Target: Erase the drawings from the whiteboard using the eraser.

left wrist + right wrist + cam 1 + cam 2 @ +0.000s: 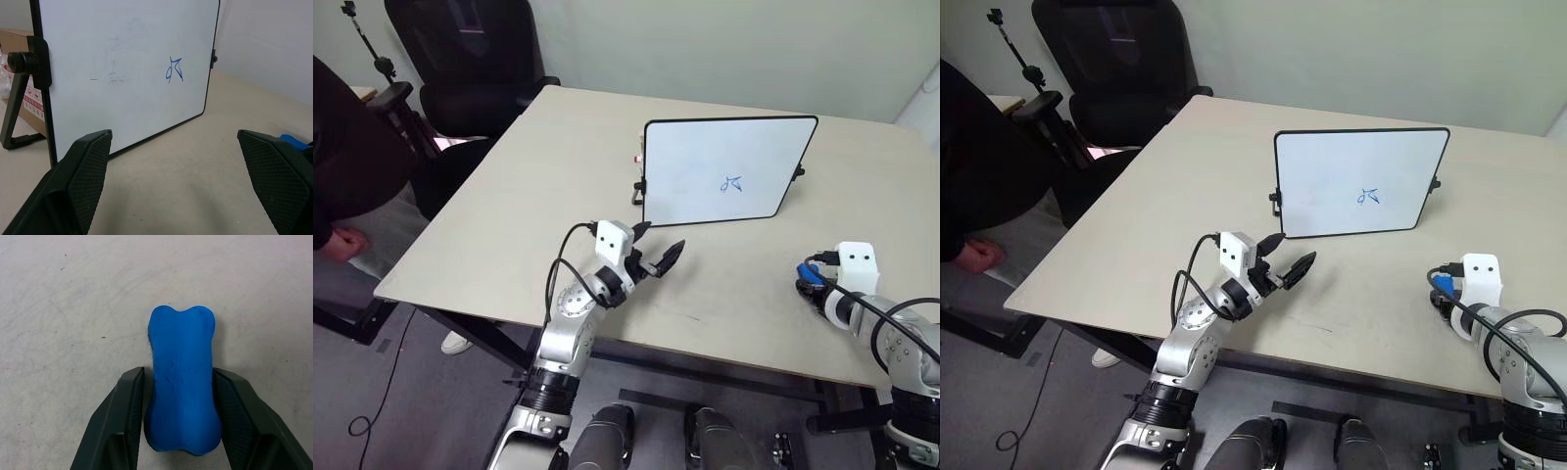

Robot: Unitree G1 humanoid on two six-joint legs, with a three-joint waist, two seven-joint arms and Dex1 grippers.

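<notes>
My right pincer [178,423] is closing around the bright blue waisted eraser block [182,377] on the beige desk [509,225], lower right; my left pincer [658,257] gapes wide.

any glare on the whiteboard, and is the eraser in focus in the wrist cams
Left eye view: whiteboard evenly lit, no glare, drawings legible. Right wrist view: eraser sharp between the right tool fingers. Left wrist view: faint smudges show on the board.

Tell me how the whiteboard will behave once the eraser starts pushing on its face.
The whiteboard stands nearly upright on thin black side legs, so a firm push could probably tip or slide it backward. Its thin-framed panel looks rigid but light, so it likely offers little resistance. The drawings sit toward the right of its face, so off-centre pressure there might twist it.
</notes>
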